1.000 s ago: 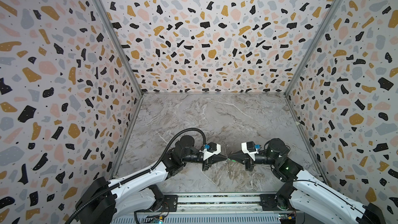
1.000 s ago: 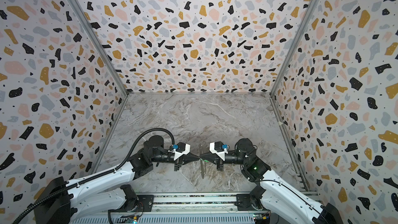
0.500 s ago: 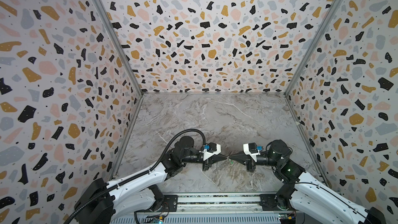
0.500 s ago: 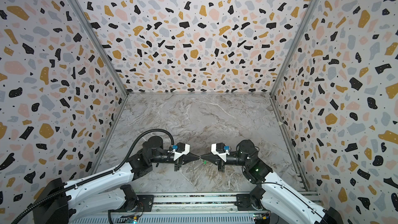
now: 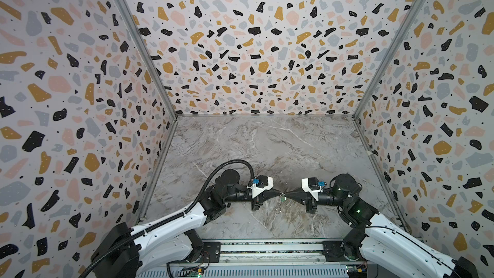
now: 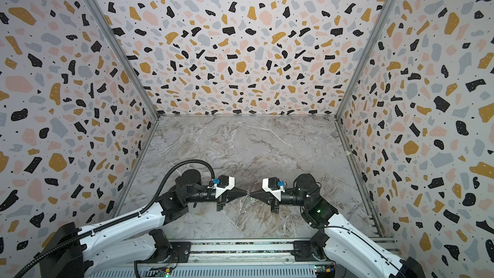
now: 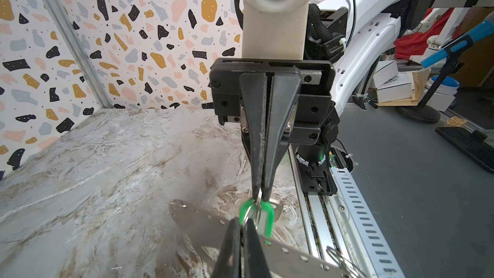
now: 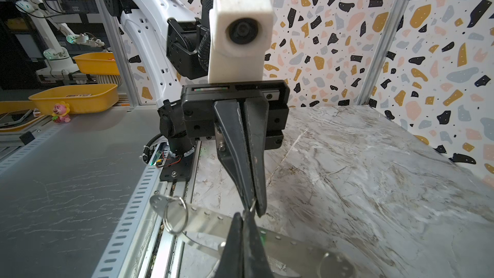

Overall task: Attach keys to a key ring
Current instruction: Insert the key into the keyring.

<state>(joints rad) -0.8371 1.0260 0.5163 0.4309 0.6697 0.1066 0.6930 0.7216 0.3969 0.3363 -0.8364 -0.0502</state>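
Low over the front of the table, my left gripper [image 5: 279, 193] and right gripper [image 5: 287, 197] meet tip to tip, both shut. Between the tips is the tiny green key [image 7: 263, 217], with a thin silvery wire loop through its head. In the left wrist view my left gripper [image 7: 242, 220] pinches at that loop beside the green head, and the right gripper [image 7: 260, 196] pinches it from the other side. The flat grey key ring [image 7: 203, 223], dotted along one edge, hangs just beneath them. It also shows in the right wrist view [image 8: 203, 216]. How it joins the key is hidden.
A larger wire ring [image 8: 175, 217] is threaded through one end of the flat piece. The marble tabletop [image 5: 267, 151] stretches back to terrazzo walls on three sides. A metal rail [image 5: 267, 247] runs along the front edge. Yellow bins [image 8: 77, 97] stand outside the cell.
Both grippers stay shut tip to tip in the same place. The right wrist has shifted slightly, and the piece hanging below the tips has swung a little.
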